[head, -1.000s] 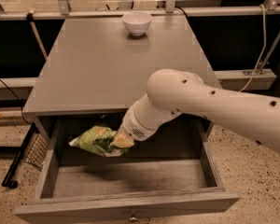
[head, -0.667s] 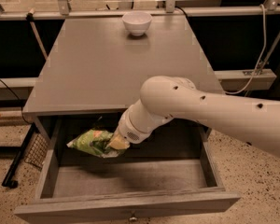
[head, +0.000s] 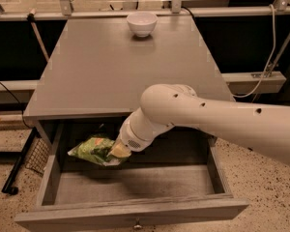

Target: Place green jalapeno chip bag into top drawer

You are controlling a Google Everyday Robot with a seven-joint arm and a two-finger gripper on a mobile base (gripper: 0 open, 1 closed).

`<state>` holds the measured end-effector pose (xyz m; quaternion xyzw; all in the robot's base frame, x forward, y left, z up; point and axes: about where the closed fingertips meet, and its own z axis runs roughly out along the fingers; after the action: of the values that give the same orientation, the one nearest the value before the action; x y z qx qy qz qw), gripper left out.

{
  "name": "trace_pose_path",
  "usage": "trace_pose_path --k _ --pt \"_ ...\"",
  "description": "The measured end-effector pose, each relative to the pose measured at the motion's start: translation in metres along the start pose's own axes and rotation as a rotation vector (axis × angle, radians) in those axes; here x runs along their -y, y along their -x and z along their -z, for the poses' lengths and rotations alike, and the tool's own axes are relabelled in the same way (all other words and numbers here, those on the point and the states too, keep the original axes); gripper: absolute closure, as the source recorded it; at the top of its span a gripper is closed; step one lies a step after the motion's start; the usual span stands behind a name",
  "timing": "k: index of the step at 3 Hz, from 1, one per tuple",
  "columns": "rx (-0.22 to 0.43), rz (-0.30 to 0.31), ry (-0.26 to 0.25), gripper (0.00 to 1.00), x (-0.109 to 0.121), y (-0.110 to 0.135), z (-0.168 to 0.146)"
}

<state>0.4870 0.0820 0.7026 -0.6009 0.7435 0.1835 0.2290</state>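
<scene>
The gripper point(head: 117, 151), now opening on the bag point(head: 93, 150), has eased it a little lower and leftward inside the open drawer point(head: 135, 211), and release has begun.

The crinkly, shiny green foil chip bag point(head: 91, 150) is in the smooth pale plastic gripper point(head: 117, 152) over the open grey wooden drawer point(head: 135, 211), which looks matt and grainy like the flat grey table top point(head: 111, 66), where a glossy white bowl point(head: 141, 23) sits.
</scene>
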Motion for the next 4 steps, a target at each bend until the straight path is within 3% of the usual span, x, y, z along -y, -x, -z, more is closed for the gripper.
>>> trace_pose_path --k 3,4 --pt "-0.002 0.005 0.004 0.12 -0.0025 0.0011 -0.0014" --pt "-0.003 0.007 0.005 0.0 -0.0032 0.0015 -0.0018"
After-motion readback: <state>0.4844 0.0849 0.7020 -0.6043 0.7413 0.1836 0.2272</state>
